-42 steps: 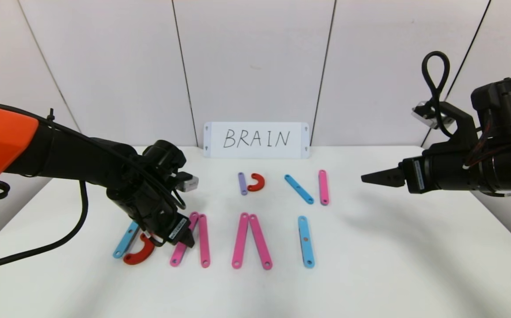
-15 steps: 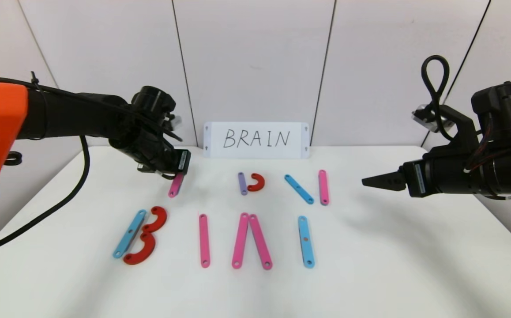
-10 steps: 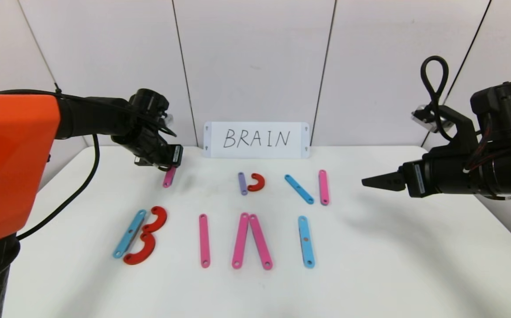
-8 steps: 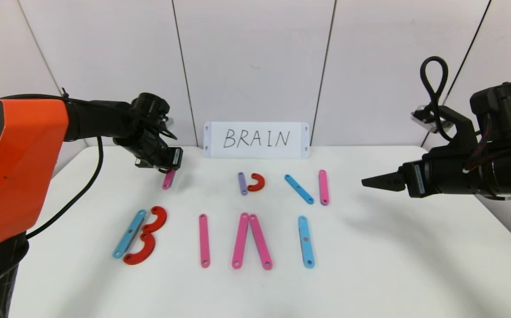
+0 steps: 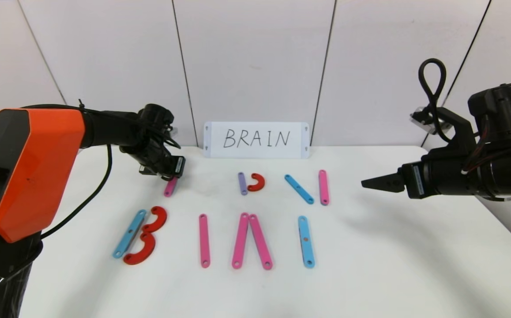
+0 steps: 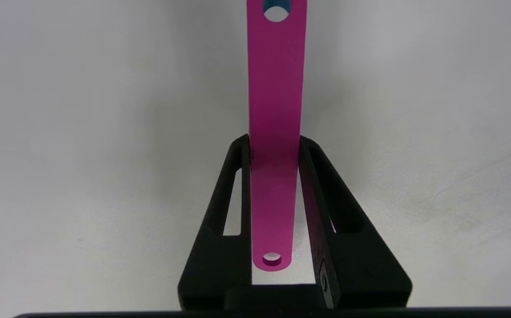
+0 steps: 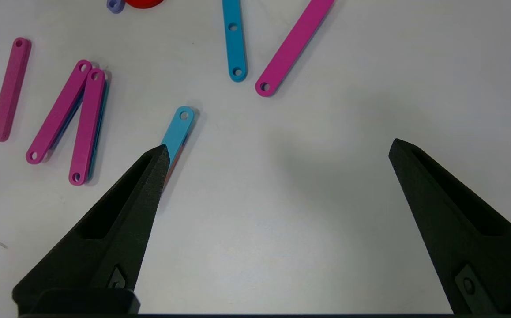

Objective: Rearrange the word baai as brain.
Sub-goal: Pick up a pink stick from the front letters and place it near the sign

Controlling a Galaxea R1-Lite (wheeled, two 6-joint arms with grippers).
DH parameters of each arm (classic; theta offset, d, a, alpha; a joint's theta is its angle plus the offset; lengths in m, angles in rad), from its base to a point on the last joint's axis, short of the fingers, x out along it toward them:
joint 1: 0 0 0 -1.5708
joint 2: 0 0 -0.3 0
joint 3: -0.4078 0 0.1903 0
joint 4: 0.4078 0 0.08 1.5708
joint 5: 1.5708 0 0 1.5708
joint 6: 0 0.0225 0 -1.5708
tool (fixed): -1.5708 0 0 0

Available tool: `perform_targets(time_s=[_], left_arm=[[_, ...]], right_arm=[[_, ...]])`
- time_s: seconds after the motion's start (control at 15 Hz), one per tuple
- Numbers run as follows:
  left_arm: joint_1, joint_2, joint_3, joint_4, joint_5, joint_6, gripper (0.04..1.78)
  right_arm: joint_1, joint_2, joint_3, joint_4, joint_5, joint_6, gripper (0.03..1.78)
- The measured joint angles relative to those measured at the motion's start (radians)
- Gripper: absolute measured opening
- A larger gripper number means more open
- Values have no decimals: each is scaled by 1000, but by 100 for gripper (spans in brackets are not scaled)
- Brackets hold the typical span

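Two grippers in view. We note the left gripper (image 5: 171,175) over the far left of the white table (image 5: 370,265), its fingers (image 6: 220,207) closed against both edges of a pink bar (image 6: 275,132). In the head view that held bar (image 5: 170,187) slants down from the gripper; we cannot tell whether its free end touches the table.

Front row, left to right: a sky-blue bar (image 5: 129,233) with two red half-rings (image 5: 156,219) (image 5: 140,253) beside it forming a B, a single upright pink bar (image 5: 204,240), two pink bars (image 5: 240,240) (image 5: 260,240) meeting at their far ends as an A, and one sky-blue bar (image 5: 306,241) as an I.

Back row: a short purple bar (image 5: 242,183) just beside a small red curve (image 5: 256,182), then a slanted blue bar (image 5: 298,189) near an upright pink bar (image 5: 323,187). The white card (image 5: 256,140) reading BRAIN stands against the wall behind them.

The right gripper (image 5: 377,182) hangs above the table's right side, well apart from all pieces; its wrist view shows the fingers (image 7: 118,221) spread wide with nothing between them.
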State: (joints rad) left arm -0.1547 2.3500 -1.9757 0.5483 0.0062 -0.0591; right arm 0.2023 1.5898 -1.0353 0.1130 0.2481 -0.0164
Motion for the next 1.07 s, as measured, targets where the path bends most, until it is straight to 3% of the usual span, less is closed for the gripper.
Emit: perform_targets(time_s=[0.13,0.4,0.6,0.73,1.07], left_arm=[[0,9,0,-5,1,6,62],[0,7,0,-7,1,6,129],[-1,-23,2,8,0,-1,163],[-6,-58,9,37,-1,-9,173],[-57,-199,119,88,7,-39,174]], right_arm=[[0,0,0,0,0,0,174],[0,1,4,-1,1,-1,174],[0,1,5,-1,1,-2,174],[-1,2,5,-1,0,-2,174],[-37,17,-2,-40,8,1,174]])
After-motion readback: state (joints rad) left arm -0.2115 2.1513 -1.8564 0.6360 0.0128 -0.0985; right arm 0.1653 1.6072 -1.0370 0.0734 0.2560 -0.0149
